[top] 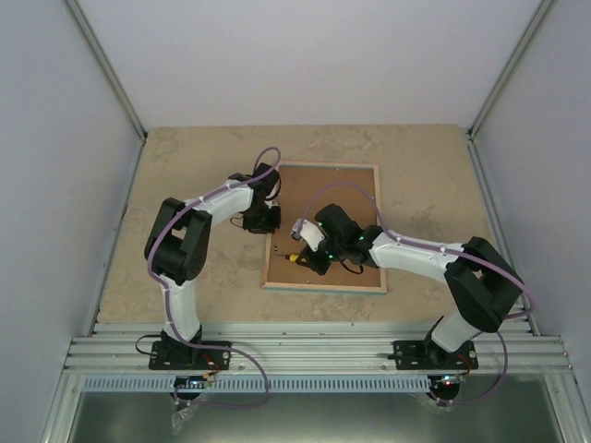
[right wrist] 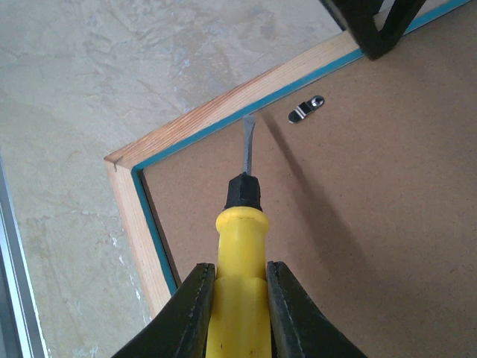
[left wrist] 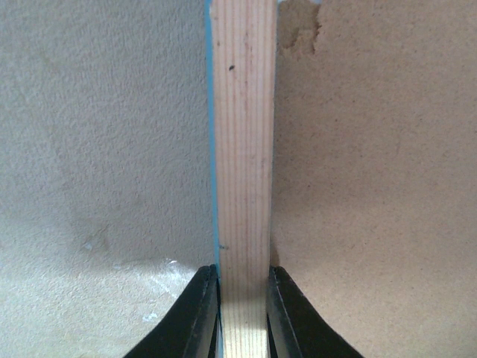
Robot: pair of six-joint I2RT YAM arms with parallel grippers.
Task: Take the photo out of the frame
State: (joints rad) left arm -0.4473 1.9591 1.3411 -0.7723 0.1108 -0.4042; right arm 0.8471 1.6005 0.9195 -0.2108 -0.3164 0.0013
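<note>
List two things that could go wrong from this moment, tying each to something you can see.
The screwdriver blade sits at the seam between the frame rim and its brown back; while prying it could slip and gouge either.
A metal tab lies on the back, so levering may bend the back rather than free it.
The left gripper pinches only the thin rim, so the frame might shift.

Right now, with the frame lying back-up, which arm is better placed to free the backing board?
Right. The right gripper holds a yellow screwdriver, blade tip at the frame's inner edge near the metal clip. The left gripper is clamped on the frame's wood rim, likely steadying it.
</note>
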